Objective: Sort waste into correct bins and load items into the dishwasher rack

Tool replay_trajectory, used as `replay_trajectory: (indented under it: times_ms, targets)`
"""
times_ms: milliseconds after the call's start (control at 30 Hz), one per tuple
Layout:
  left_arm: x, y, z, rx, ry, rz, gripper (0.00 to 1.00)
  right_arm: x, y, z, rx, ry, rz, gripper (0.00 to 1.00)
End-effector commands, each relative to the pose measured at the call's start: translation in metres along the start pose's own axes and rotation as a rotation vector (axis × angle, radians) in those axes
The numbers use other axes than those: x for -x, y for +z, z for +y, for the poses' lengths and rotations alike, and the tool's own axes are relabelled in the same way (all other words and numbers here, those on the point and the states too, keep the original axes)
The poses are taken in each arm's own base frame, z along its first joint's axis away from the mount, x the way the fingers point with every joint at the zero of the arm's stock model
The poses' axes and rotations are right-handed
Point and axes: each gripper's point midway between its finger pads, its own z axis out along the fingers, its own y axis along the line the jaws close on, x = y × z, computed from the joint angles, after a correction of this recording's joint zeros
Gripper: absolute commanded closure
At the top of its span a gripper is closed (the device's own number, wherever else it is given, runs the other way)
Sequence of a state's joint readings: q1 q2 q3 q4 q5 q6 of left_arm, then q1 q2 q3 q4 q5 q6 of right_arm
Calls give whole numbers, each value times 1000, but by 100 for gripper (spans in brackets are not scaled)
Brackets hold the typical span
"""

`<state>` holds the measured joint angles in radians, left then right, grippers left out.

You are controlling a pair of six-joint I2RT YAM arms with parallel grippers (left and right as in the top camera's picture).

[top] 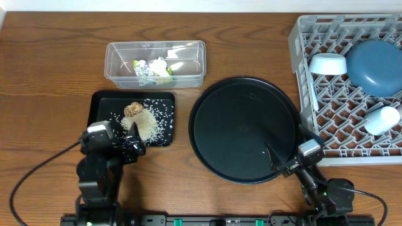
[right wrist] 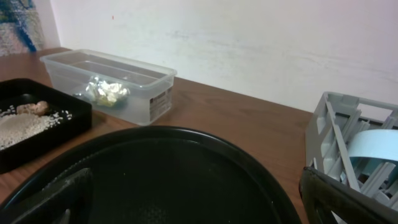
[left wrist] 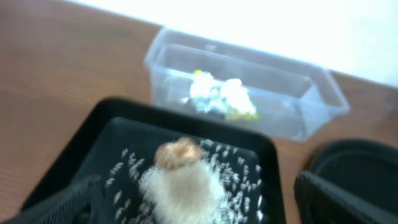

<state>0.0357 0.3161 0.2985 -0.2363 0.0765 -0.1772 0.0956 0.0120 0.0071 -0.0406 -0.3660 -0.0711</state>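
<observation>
A brown food lump (top: 132, 109) (left wrist: 177, 152) and white rice (top: 149, 122) (left wrist: 180, 186) lie in the shallow black tray (top: 103, 103). My left gripper (top: 132, 143) (left wrist: 199, 211) hangs open over the tray's near edge, its fingers either side of the rice pile and holding nothing. The clear tub (top: 119, 59) (left wrist: 292, 93) holds a yellow-green wrapper (top: 164, 70) and a crumpled foil wad (top: 143, 69). The grey dishwasher rack (top: 339, 25) (right wrist: 348, 130) carries a blue plate (top: 375, 68), a bowl (top: 327, 64) and a pale cup (top: 381, 120). My right gripper (top: 290, 145) (right wrist: 199, 205) is open and empty.
A large round black tray (top: 245, 129) (right wrist: 186, 168) sits between the black tray and the rack, with my right gripper over its near right edge. Bare wooden table surrounds the containers. A black cable runs along the left front.
</observation>
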Motion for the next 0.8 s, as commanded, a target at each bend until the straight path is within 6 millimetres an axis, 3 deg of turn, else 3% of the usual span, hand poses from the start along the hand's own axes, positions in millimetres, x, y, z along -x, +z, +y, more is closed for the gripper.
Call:
replay_trajectory:
  times_ms: [0,267,500,700,767]
  targets:
    - [-13,5,-8,-76,56,-50,2,-1,0,1,3,-12,0,1]
    - [-14,7,-10,-129,69,-238,2,-1,0,1,3,-13,0,1]
    - [5,-4,-13,-139,88,-332,2,-1,0,1,3,-12,0,1]
    - [-31,7,-2,-95,115,-178,2,-1,0,1,3,-13,0,1]
    - [-31,7,-3,-97,115,-181,2,-1,0,1,3,-13,0,1]
